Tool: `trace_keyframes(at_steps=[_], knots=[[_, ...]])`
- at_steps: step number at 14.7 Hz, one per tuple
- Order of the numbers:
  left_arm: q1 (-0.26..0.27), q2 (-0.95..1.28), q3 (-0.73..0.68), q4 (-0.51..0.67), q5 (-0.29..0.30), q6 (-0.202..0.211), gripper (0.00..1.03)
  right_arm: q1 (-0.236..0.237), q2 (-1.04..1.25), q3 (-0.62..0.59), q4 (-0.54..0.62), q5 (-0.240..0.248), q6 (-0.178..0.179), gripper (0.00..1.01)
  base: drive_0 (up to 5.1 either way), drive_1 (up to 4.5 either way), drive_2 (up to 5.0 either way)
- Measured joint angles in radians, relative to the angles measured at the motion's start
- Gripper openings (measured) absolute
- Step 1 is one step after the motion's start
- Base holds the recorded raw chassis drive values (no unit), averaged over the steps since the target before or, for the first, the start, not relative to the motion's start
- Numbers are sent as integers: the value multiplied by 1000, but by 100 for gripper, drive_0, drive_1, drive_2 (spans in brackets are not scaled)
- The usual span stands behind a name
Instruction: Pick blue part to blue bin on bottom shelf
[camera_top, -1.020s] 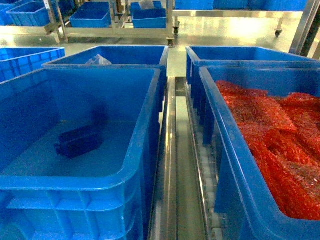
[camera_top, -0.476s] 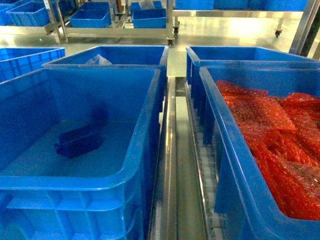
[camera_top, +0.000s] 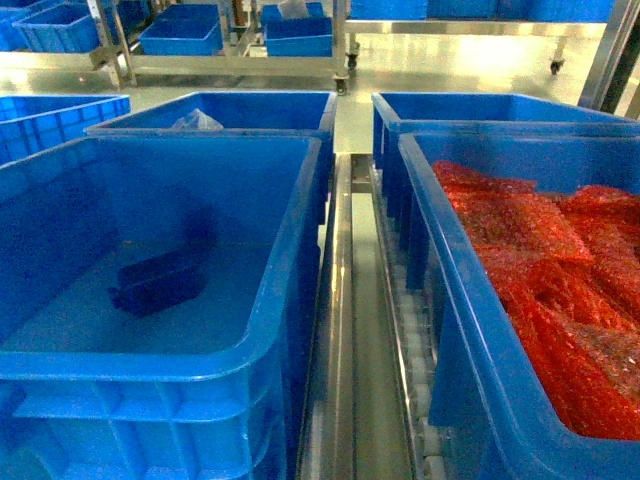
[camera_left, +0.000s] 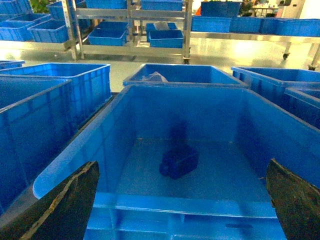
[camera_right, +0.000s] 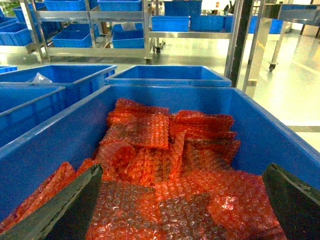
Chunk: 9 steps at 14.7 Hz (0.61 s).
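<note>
Left tool (camera_left: 182, 200), right tool (camera_right: 182, 200) spread empty; blue part (camera_top: 160, 281) on blue bin (camera_top: 150, 362) floor; glossy room floor (camera_top: 450, 65).

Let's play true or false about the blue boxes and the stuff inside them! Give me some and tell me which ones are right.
1. The blue part lies on the floor of the blue bin. True.
2. The left gripper is squeezing the blue part. False: its fingers are wide open, held over the bin's near rim, and touch nothing.
3. The crate on the right holds red bubble-wrap packets. True.
4. The blue part stands among red packets. False: it lies alone in its bin.
5. The right gripper is open over the red packets. True.
</note>
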Motion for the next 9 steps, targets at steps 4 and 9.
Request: trace_keyframes(at_steps=[4,9], knots=[[0,0,0,0,0,0,98,0,0,0,0,0,0,98,0,0,0],[0,0,0,0,0,0,98,0,0,0,0,0,0,98,0,0,0]])
